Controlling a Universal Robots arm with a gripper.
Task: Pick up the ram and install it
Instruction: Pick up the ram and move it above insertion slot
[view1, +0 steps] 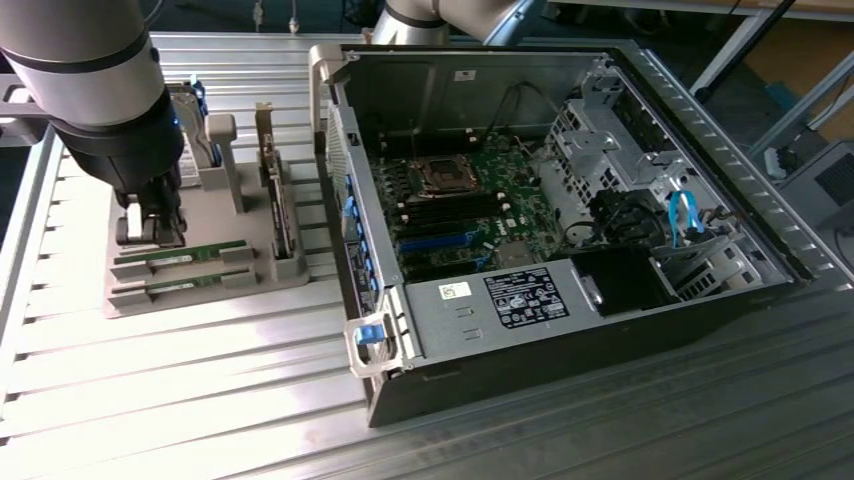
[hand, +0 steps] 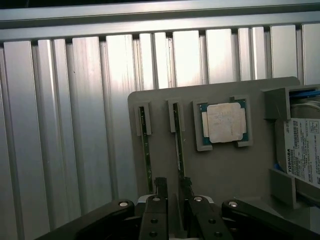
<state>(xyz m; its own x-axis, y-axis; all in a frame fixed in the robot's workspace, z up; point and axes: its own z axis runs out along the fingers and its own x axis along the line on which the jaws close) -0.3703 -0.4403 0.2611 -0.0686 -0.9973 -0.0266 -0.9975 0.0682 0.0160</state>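
Two ram sticks lie on edge in slots of a grey holder (view1: 200, 300). The farther ram (view1: 180, 258) is a thin green strip (hand: 178, 145) in the wrist view, and the nearer ram (view1: 174, 290) runs parallel beside it (hand: 145, 150). My gripper (view1: 144, 232) hangs low over the end of the farther stick. In the wrist view the gripper (hand: 173, 186) is open, its two black fingertips (hand: 161, 186) astride that stick's end, with the stick closer to one finger. The gap is wider than the stick. Nothing is held.
On the same holder sit a square silver processor (hand: 225, 122) and a labelled hard drive (hand: 302, 150). An open computer case (view1: 787, 270) with its motherboard (view1: 454, 205) stands at the exterior view's right. Everything rests on a ribbed aluminium table (view1: 200, 400).
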